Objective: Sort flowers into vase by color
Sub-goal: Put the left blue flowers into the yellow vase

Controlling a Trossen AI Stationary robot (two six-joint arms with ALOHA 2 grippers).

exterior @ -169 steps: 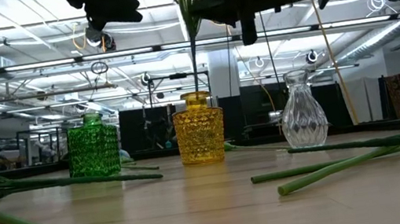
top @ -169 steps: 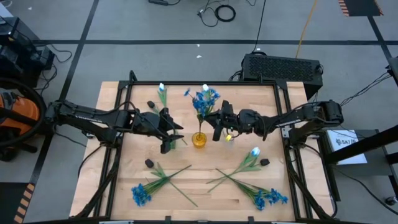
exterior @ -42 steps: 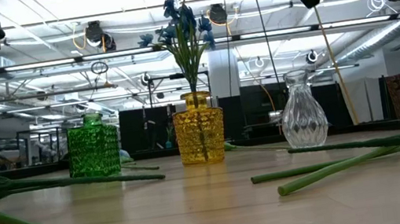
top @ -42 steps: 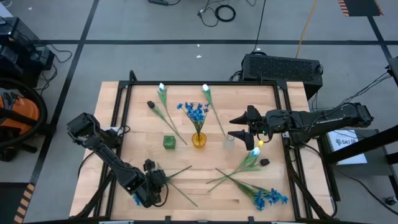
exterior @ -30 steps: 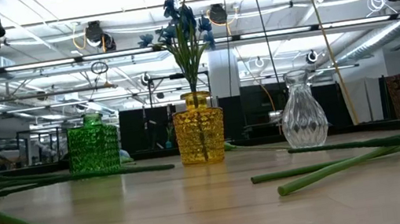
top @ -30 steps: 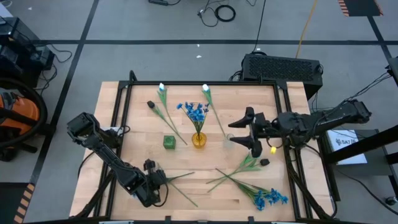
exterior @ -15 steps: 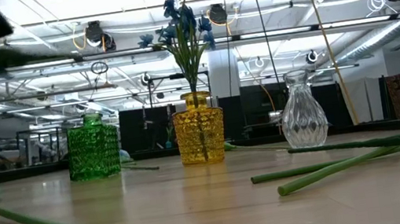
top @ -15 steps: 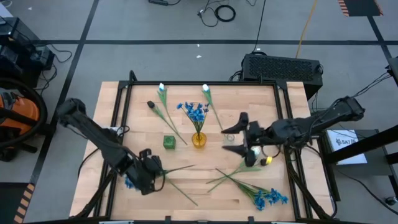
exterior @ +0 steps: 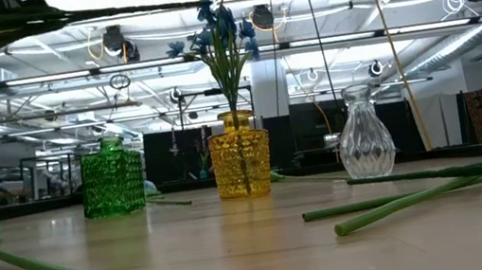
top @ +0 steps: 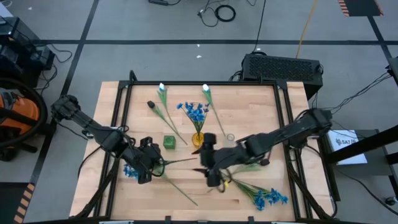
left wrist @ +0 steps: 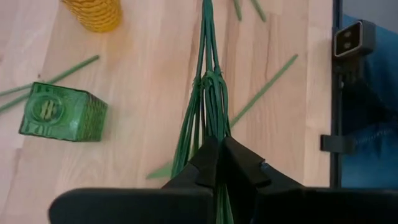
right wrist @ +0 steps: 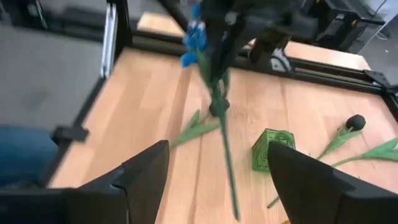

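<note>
Left gripper [top: 151, 164]: clenched on a blue flower's stem [left wrist: 208, 93], at about 8 o'clock from the yellow vase [top: 198, 139], over the table's [top: 186, 193] front-left part.
Held flower [top: 131, 172]: blue head behind the left gripper toward 8 o'clock, stem running out toward 3 o'clock, clear of the wood.
Right gripper [top: 210, 167]: fingers spread, holding nothing, at about 5 o'clock from the yellow vase, facing the free end of the held stem.
Yellow vase: already holds one blue cluster [top: 195, 112]; the green vase [top: 168, 142] sits just at its 9 o'clock, the clear vase [exterior: 364, 132] at its 3 o'clock.
Flowers left lying: white buds at 11 [top: 161, 88] and 12 o'clock [top: 206, 89], a dark bud [top: 150, 104] at 10 o'clock, a blue cluster [top: 271, 198] at 4 o'clock.
Doing it well: likely a handover; the right fingers should close low on the bare stem before the left lets go, so the tip stays free to enter the yellow neck beside the stem already there.
Risk: the leafy stem is floppy and may sag or snag the standing cluster.
Left wrist view only: shows the fingers pinched on a bundle of thin stems tied partway along.
Right wrist view only: shows the blue head and stem hanging in the air ahead.
Low view only: shows the three vases upright in a row; neither gripper appears.
</note>
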